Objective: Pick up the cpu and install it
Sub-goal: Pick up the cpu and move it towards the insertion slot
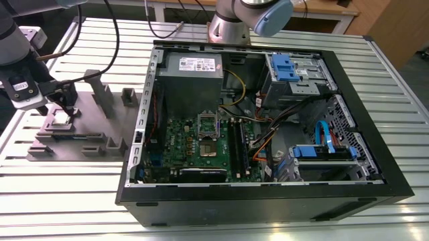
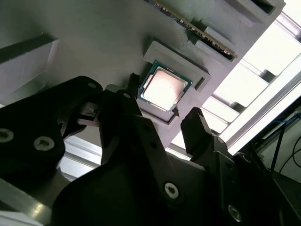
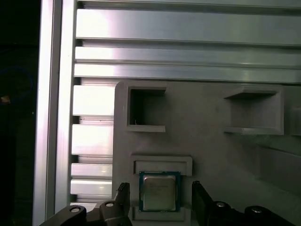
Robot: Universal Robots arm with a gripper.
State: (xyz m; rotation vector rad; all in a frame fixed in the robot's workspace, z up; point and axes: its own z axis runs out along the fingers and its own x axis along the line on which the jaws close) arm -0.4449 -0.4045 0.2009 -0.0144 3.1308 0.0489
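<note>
Sitting flat in a recess of the grey fixture block [image 3: 207, 136], near the counter's [image 1: 67, 191] edge at the exterior view's left, one cpu [image 3: 160, 192] lies between the jaws. Jaws apart, two fingers [image 3: 200, 205] flanking it. Arm [image 1: 17, 50] points down.

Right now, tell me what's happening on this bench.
The robot arm's gripper is low over the grey fixture on the exterior view's left, jaws open on either side of the cpu. The cpu lies flat in its square pocket, not yet gripped or lifted. The open computer case sits beside the fixture, on the exterior view's right.
</note>
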